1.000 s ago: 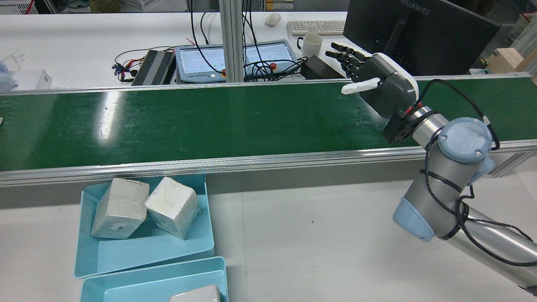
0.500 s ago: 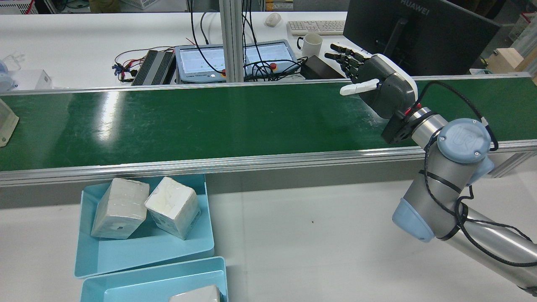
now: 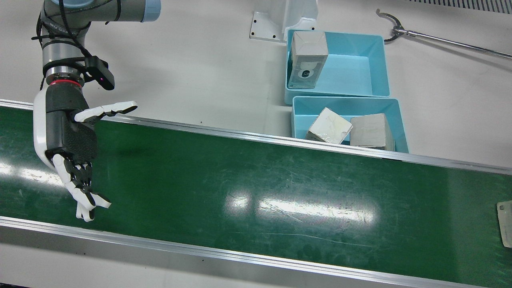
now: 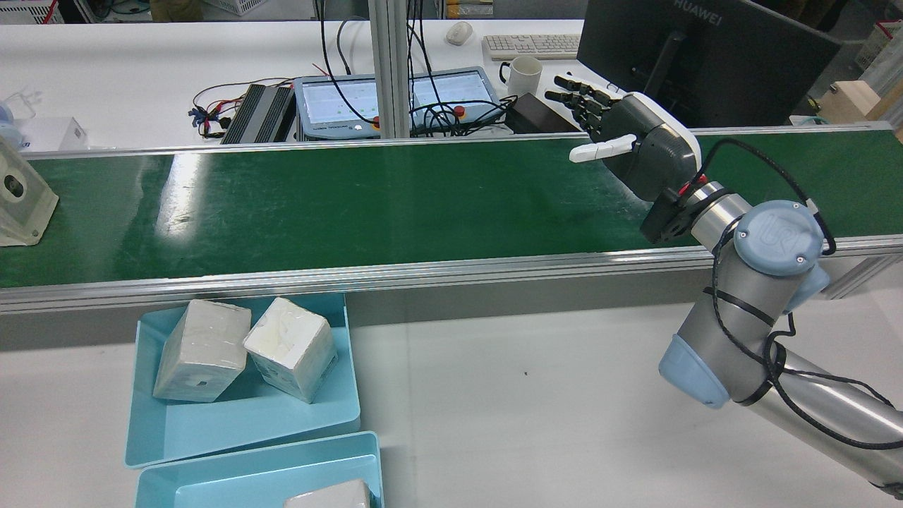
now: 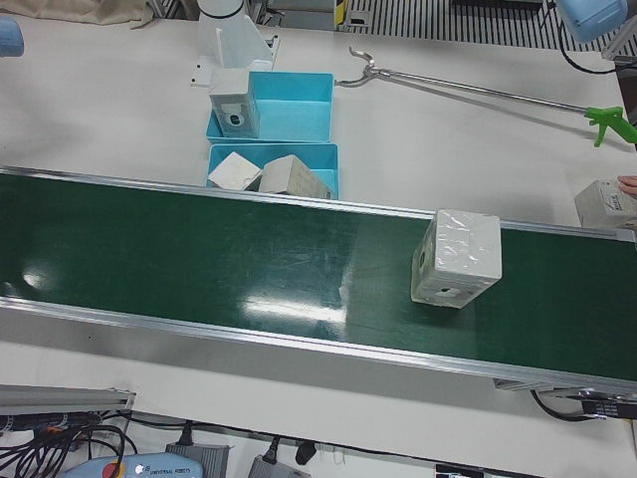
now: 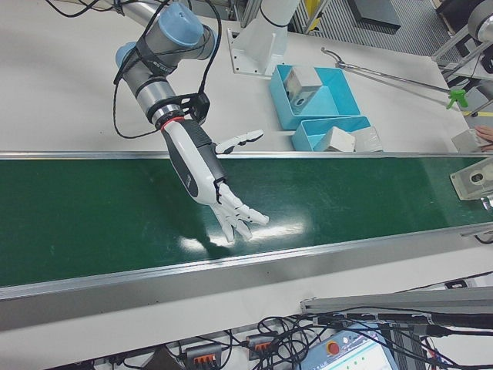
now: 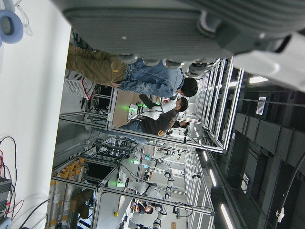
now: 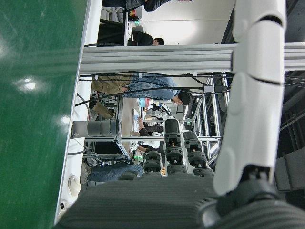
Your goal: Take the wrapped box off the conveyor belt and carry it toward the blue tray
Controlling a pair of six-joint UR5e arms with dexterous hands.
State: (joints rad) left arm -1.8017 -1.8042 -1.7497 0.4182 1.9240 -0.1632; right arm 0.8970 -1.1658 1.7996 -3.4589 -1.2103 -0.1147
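A wrapped box in clear film rides the green conveyor belt at its far left end in the rear view. It also shows in the left-front view as the wrapped box and at the front view's right edge. My right hand hovers open over the belt's other end, fingers spread, far from the box; the front view shows the right hand empty. A blue tray beside the belt holds two wrapped boxes. Of my left hand only the palm, fingertips and part of the thumb show, in its own view.
A second blue tray with one box stands behind the first. A long grabber tool lies on the white table. A person's hand holds another box at the belt's end. Monitor, mug and cables sit beyond the belt.
The wrapped box has come into the rear view at the left edge and moved along the belt to the right. My right hand has barely shifted.
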